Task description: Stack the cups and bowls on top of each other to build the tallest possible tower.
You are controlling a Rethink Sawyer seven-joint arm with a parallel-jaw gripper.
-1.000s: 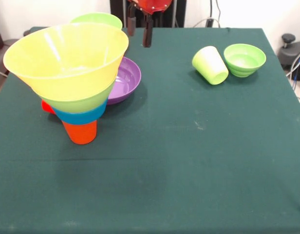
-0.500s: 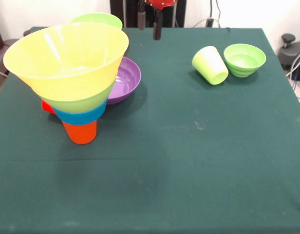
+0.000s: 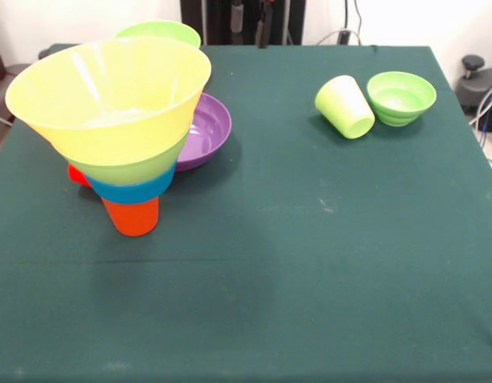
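The tower stands at the left: an orange cup point(image 3: 132, 215) carries a blue bowl point(image 3: 134, 189), a lime green bowl point(image 3: 130, 169) and a wide yellow bowl point(image 3: 110, 96). A red cup point(image 3: 77, 173) peeks out behind the tower's base. Just right of the tower rests a purple bowl point(image 3: 208, 128), and another lime green bowl point(image 3: 162, 32) shows behind the yellow rim. At the right, a lime green cup point(image 3: 344, 106) lies on its side beside a small lime green bowl point(image 3: 401, 97). Only the tips of my gripper point(image 3: 249, 22) show at the top edge; it is open and holds nothing.
The dark green table cloth point(image 3: 310, 263) stretches across the front and middle. A black device point(image 3: 479, 80) with cables sits off the table's right edge.
The gripper has drawn up and to the right, so only its tips remain at the top edge. Cups and bowls have not moved.
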